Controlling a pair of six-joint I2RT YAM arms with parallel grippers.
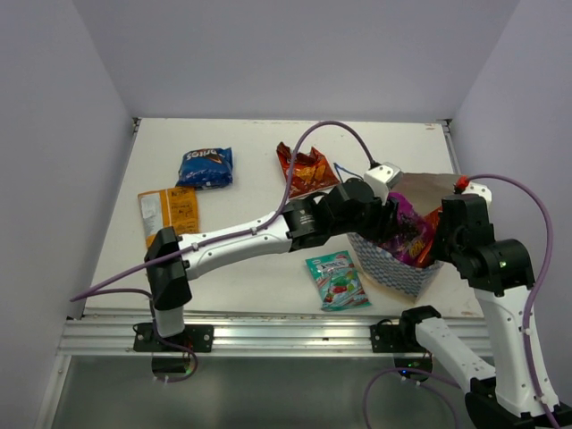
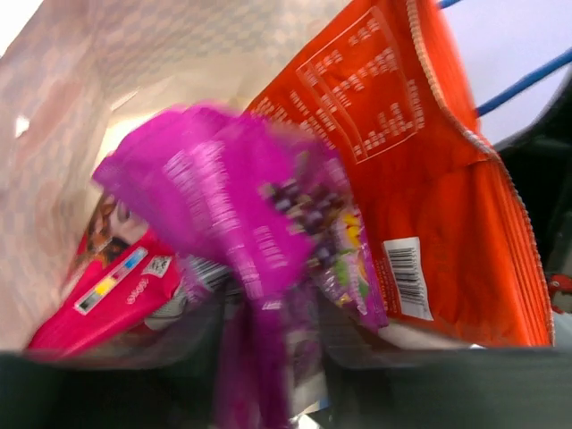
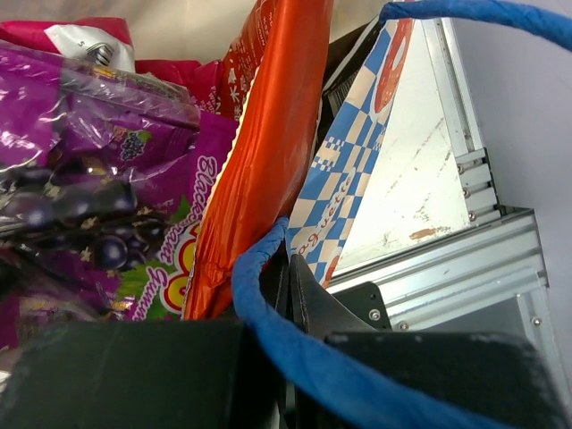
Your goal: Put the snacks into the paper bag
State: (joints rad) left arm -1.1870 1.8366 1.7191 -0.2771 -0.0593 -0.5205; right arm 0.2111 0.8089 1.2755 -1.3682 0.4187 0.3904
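Observation:
The paper bag (image 1: 393, 271) stands at the front right, blue-and-white checked outside (image 3: 357, 179), white inside (image 2: 54, 161). My left gripper (image 1: 382, 213) reaches into its mouth, half open around a purple packet (image 2: 232, 197), blurred between the jaws (image 2: 268, 357). An orange packet (image 2: 429, 179) and a pink-red packet (image 2: 116, 295) are in the bag. My right gripper (image 1: 441, 241) is shut on the bag's right rim (image 3: 289, 261), with the blue string handle (image 3: 259, 304) draped over it. The orange packet (image 3: 268, 134) and the purple packet (image 3: 98, 179) show beside it.
On the table lie a blue packet (image 1: 206, 167), a red-brown packet (image 1: 307, 170), an orange-and-cream packet (image 1: 170, 214) and a teal packet (image 1: 338, 280) just left of the bag. Walls close in left, back and right. A metal rail (image 1: 268, 326) runs along the front edge.

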